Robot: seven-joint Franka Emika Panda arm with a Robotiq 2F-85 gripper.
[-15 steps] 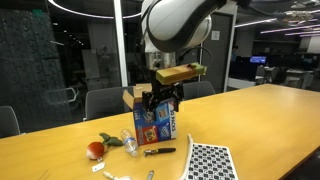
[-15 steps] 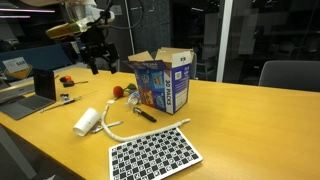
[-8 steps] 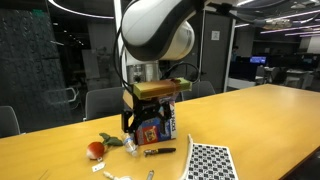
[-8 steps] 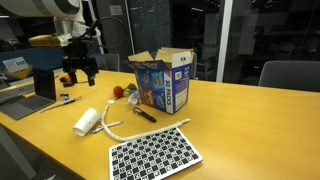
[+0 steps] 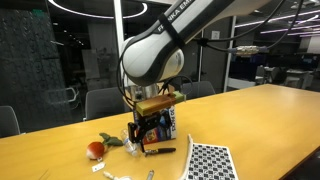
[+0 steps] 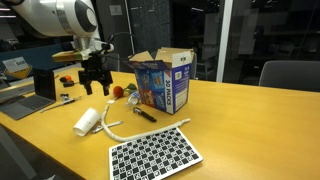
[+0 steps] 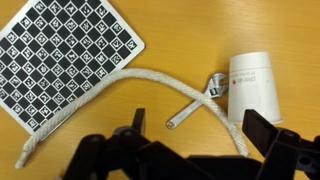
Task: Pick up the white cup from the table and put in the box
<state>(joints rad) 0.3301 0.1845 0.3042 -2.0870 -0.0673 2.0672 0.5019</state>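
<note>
We record the black two-finger gripper spread open, a smooth white cylinder just beyond one fingertip, its faint print illegible.

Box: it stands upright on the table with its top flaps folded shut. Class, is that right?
Not quite. The box does stand upright on the table, but its top flaps are open, not folded shut. The exterior view that looks at the box from beyond the checkered sheet shows them raised.
</note>
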